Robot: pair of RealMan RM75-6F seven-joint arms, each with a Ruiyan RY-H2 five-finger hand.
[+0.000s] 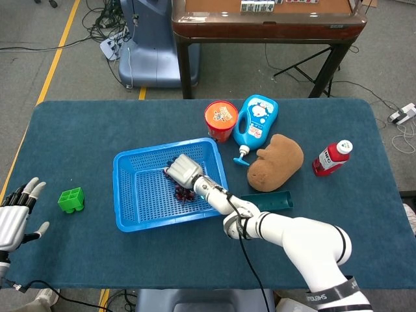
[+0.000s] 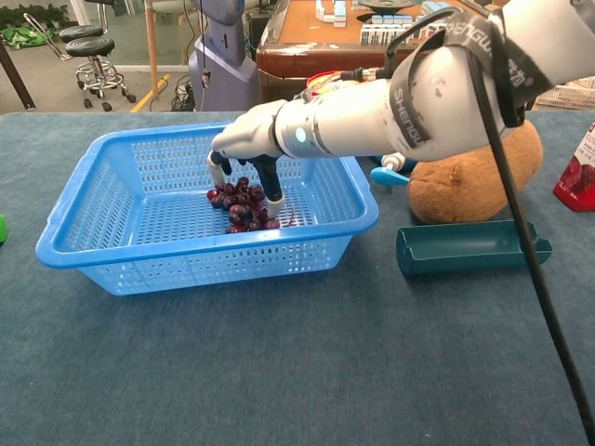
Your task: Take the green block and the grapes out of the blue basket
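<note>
The blue basket stands left of the table's middle. A bunch of dark red grapes lies on its floor near the right wall. My right hand reaches down into the basket with its fingers spread over the bunch and its fingertips against the grapes. The bunch still rests on the floor. On the cloth left of the basket sits the green block. My left hand hangs open at the table's left edge, holding nothing.
Behind the basket stand an orange cup and a blue bottle. A brown plush and a dark green tray lie to its right. Further right stands a red bottle.
</note>
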